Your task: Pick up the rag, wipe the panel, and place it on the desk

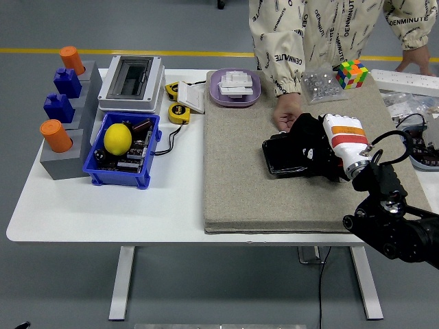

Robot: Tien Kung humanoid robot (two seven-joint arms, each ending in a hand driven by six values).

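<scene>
Grey smooth floor (137,27), slight sheen, even indoor light. Yellow line (123,52) painted across floor behind table, running left to right (partly hidden by table and person). White table (103,212) fills most of view, white metal legs (121,281) below, near edge toward picture bottom. Grey felt mat (240,178) covers table's right half. No walls or windows in view. Dark bit of something at top edge, too small to tell. Floor under table same grey.
</scene>
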